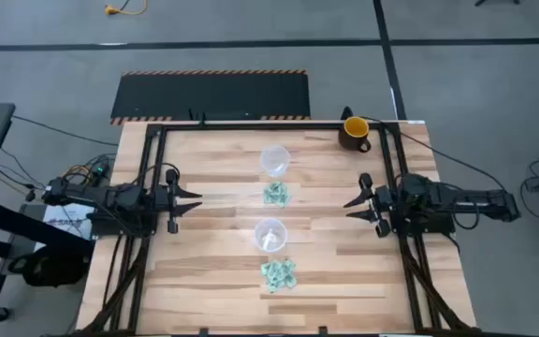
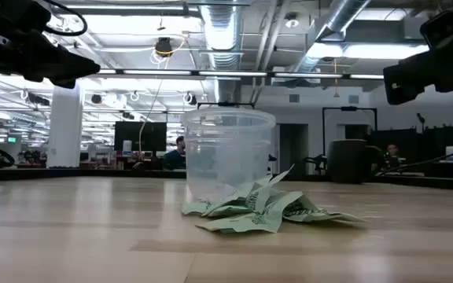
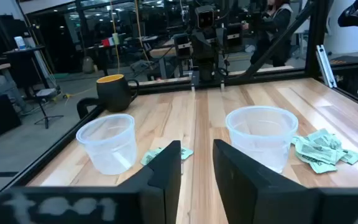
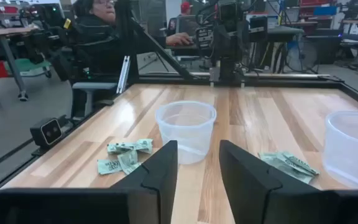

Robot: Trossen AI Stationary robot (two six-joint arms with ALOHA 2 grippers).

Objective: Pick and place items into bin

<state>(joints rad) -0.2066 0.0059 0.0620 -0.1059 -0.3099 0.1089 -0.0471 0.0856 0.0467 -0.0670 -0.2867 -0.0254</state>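
Observation:
The items are small pale green pieces in two heaps on the wooden table. One heap lies between two clear plastic cups, the other lies nearer the front edge. The far cup and the near cup stand upright on their bases. No other bin shows. My left gripper hovers open at the table's left side, pointing level toward the cups. My right gripper hovers open at the right side, facing them. In the wrist views the left gripper and right gripper have nothing between their fingers.
A yellow-and-dark mug stands at the far right corner. A black frame runs along the table's far edge and down both sides. A person sits beyond the table's left side. Bare wood lies around the near heap.

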